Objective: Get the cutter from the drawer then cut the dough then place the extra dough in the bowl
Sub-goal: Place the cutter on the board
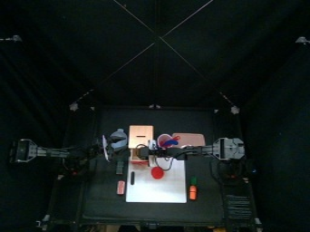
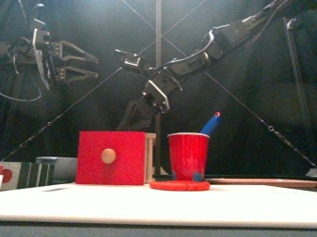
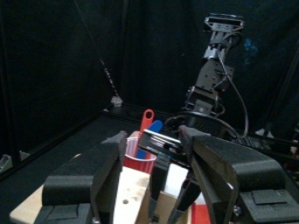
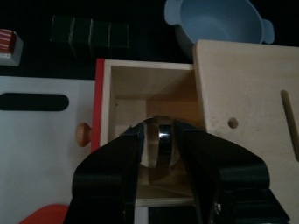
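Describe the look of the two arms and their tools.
The left arm and right arm are black, built of slim jointed segments. The left tool and right tool each have two broad black jaws with rounded tips and a slight gloss.

The drawer front (image 2: 93,171) is plain red with a pale wooden knob (image 2: 109,156). The cup (image 2: 190,155) and dough (image 2: 180,185) are red too (one knife (image 2: 212,122) is blue). The board (image 4: 35,140) is white, the bowl (image 4: 222,19) blue-grey, and the cutter (image 4: 156,140) silvery.

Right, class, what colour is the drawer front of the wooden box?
Red. The drawer front shows best in the front view.
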Tool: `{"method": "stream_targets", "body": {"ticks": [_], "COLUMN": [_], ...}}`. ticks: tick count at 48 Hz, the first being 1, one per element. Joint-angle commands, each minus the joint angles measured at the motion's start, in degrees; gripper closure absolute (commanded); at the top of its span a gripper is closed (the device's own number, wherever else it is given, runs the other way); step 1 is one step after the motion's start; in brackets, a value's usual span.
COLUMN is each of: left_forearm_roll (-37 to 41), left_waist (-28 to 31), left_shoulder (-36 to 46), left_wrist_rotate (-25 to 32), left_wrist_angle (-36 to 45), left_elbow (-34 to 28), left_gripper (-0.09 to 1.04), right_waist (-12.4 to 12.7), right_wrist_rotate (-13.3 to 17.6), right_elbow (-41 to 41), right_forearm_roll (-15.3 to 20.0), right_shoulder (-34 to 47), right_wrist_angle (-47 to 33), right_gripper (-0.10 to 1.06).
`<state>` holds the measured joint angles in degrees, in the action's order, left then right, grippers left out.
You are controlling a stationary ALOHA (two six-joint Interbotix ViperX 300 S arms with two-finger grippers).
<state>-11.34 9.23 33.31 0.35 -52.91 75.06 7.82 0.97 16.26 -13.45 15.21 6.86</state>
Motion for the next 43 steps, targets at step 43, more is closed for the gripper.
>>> {"method": "stream_targets", "body": {"ticks": [43], "left_forearm_roll": [-1.8], "left_waist": [-0.1], "left_shoulder": [-0.1], "left_wrist_rotate": [0.2], "left_wrist_angle": [-0.4], "left_elbow": [-0.2], "left_gripper": [0.08], "right_waist": [1.0], "right_wrist_rotate": [0.1], "right_elbow": [-0.9], "right_forearm_roll": [-0.6], "right_shoulder": [0.8], "right_wrist_angle": [1.7], "right_gripper": [0.25]}}
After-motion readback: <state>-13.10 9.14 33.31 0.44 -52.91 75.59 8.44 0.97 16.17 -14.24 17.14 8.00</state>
